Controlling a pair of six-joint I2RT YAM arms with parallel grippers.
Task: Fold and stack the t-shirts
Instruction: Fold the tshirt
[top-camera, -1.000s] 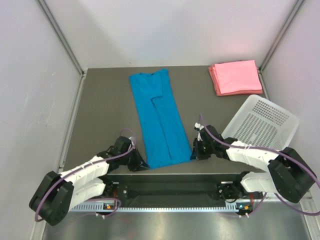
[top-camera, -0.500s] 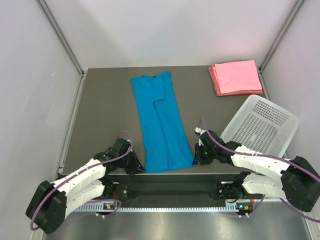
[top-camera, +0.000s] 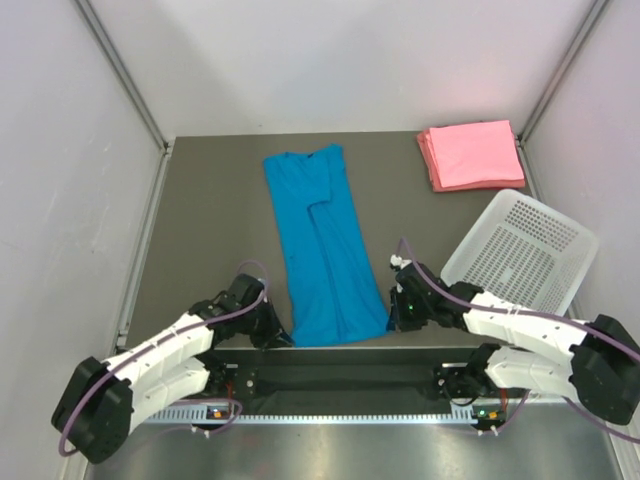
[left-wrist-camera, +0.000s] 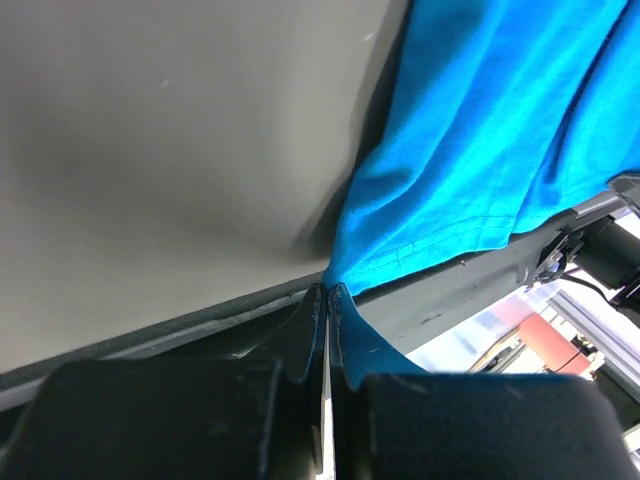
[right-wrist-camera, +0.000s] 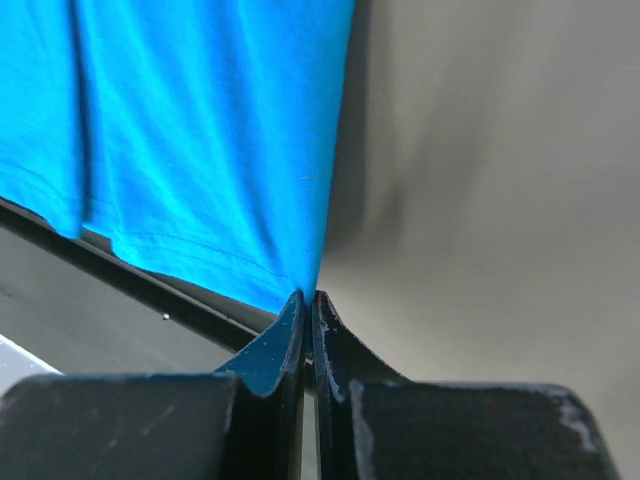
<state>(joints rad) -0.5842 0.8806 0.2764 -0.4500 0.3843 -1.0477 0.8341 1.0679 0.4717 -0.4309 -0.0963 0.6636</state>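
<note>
Pinching the near left corner of the blue t-shirt (top-camera: 322, 250), the left gripper (left-wrist-camera: 325, 297) has its two dark, wedge-shaped fingers pressed tight together, with a bit of the stitched hem caught between their tips. The white-shelled left arm (top-camera: 165, 350) reaches in low from the near left of the table (top-camera: 205, 220), a flat, matte dark-grey surface.

The shirt lies lengthwise down the middle of the table as a long, narrow strip. Its sides are folded in over the body, so one inner edge runs down the centre. The neckline is at the far end and the hem reaches the table's near edge. The cloth is a soft, smooth knit in bright blue. Shallow creases fan out from both pinched corners, and a line of stitching runs along the hem.

At the near right corner, the right gripper (right-wrist-camera: 308, 298) grips the same way, its tapered black fingers squeezed together on the hem's corner.

Farther right, in the far right corner of the table, the pink t-shirts (top-camera: 470, 153) sit as a neat stack of flat, squarish rectangles. Nearer than them, a white plastic basket (top-camera: 525, 250) with rounded corners and a grid of small holes sits askew by the right wall
</note>
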